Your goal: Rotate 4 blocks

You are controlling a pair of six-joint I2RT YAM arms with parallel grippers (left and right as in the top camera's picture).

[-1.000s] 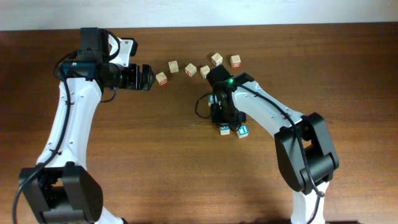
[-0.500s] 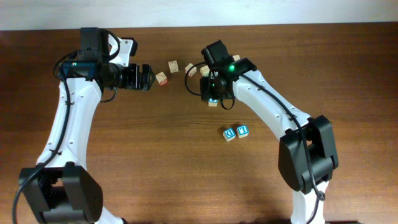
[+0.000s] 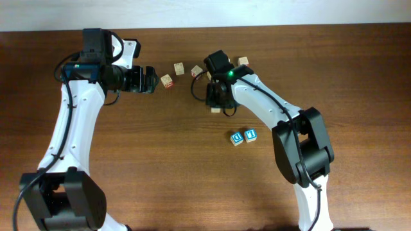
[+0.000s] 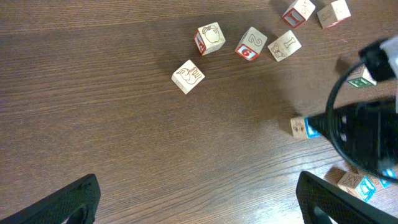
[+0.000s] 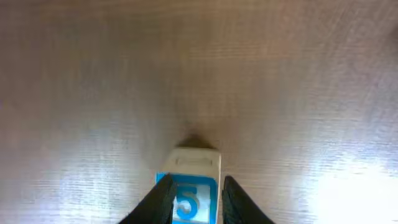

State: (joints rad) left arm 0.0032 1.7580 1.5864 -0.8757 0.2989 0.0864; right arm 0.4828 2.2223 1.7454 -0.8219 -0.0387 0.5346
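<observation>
— What has changed for us over the last second?

— Our right gripper [image 3: 216, 101] has left the pair of blue-faced blocks [image 3: 243, 136] it was working over. It now sits further up the surface [image 3: 128, 167], near the row of red-marked cubes [image 3: 179, 68]. The pair lies side by side, well apart from it.

— Are we holding anything?

— Yes. In the wrist view the fingers [image 5: 163, 200] are narrow, pressed on both sides of the blue 5 block [image 5: 188, 186]. We cannot tell whether it touches the wood. Half a second ago it showed blue from above; now we see a pale side.

— So a turn is under way?

— We judge not: the pair looks finished, and this is the third. The green-marked block [image 4: 361, 80], just beside the arm, seems to remain.

— And our left gripper [image 4: 198, 186]?

— It is spread wide and empty, and stays well apart from the blocks.
</observation>
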